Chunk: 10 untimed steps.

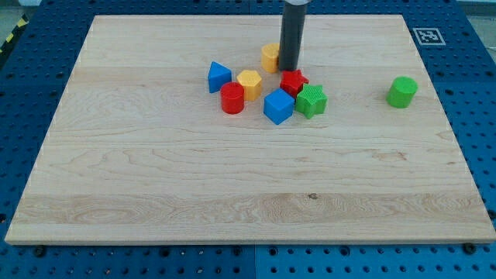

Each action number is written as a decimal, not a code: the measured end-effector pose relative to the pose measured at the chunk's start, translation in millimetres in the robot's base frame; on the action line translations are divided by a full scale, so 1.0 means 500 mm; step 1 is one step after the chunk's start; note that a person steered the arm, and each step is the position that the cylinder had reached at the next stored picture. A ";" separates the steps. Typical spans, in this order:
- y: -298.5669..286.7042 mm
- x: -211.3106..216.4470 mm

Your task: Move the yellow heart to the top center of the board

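Yellow heart (270,57) sits just left of my tip (288,68) — touching, we think — so we're pushing it upward; rod holds nothing.

The yellow heart (269,57) lies flat on the tabletop (155,170), in the upper middle part of the view. It is small and orange-yellow, and the dark rod hides its right side, so its heart outline cannot be made out.

Your tip (288,68) sits just right of the yellow heart (270,57); the red star (293,80) touches below-right, the green cylinder (402,91) far right.
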<state>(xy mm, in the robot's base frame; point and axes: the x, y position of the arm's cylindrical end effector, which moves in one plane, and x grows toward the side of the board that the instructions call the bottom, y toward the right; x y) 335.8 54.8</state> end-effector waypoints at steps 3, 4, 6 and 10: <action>-0.071 -0.031; -0.076 -0.066; -0.103 -0.114; -0.129 -0.158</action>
